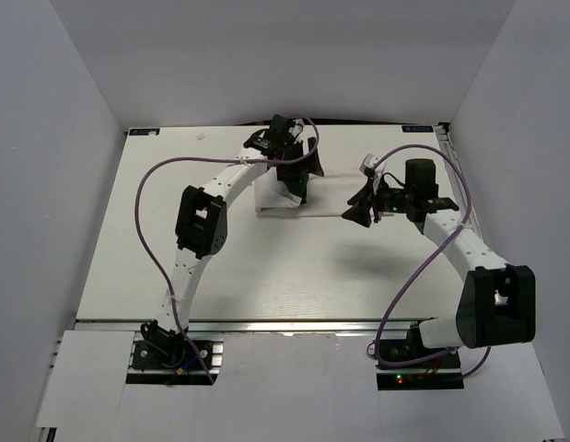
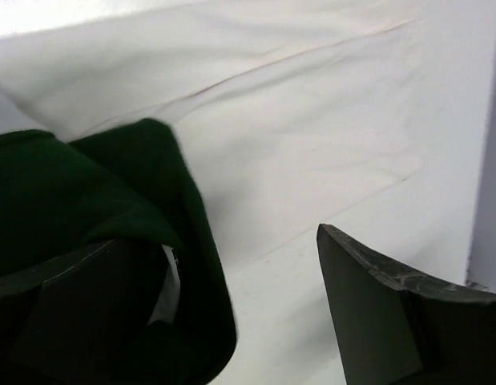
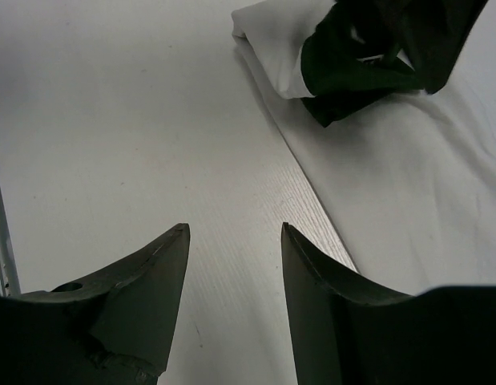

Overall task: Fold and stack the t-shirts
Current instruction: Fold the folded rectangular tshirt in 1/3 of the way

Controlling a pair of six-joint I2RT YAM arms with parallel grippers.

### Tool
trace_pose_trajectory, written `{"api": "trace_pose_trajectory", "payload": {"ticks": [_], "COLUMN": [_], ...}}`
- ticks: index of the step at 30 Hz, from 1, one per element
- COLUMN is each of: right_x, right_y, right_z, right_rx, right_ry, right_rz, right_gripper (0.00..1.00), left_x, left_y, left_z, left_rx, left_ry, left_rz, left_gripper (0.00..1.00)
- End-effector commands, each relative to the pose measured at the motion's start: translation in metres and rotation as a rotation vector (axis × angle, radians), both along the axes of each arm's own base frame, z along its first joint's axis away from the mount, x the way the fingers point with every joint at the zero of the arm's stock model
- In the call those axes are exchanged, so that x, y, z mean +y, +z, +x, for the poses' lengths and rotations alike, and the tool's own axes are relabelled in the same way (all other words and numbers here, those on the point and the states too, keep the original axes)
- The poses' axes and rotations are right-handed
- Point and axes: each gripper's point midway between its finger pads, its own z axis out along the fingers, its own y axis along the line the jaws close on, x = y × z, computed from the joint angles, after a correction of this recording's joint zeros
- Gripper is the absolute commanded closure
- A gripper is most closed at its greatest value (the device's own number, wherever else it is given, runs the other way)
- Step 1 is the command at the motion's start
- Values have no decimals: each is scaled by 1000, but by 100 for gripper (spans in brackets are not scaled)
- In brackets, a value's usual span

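The white t-shirt (image 1: 273, 201) lies folded into a narrow strip at the back middle of the table. My left gripper (image 1: 294, 180) hangs right over it, jaws apart. In the left wrist view the dark green sleeve (image 2: 71, 184) is draped over the left finger, and white cloth (image 2: 312, 120) fills the space beyond; the left gripper (image 2: 248, 265) grips nothing. My right gripper (image 1: 356, 212) is open and empty, by the front edge of the shirt's right part. In the right wrist view it (image 3: 234, 228) hovers over bare table beside the shirt's edge (image 3: 408, 176), with the green sleeve (image 3: 344, 80) further off. The shirt's print is hidden.
The white table (image 1: 266, 276) is closed in by white walls at the left, back and right. A metal rail (image 1: 266, 322) runs along the near edge by the arm bases. Purple cables loop off both arms.
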Motion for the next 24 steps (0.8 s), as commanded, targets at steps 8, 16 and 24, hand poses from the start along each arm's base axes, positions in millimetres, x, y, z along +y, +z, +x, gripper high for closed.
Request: {"api": "trace_pose_trajectory", "payload": {"ticks": [8,16,24], "right_x": [3,35,102], "right_y": [11,23,3], "right_z": [1,21,55], "right_rx": [-8,-24,251], "right_ry": [35,90,46], "right_rz": [14,29,132], "right_gripper": [44,47,78], "left_x": [-20,44,104], "left_y": [181,170,75], "left_z": [-12,-17,-53], "left_rx": [-252,-316,-127], "left_ry": [-85,5,23], "left_rz": [-284,-129,-179], "left_gripper": [2,3,69]}}
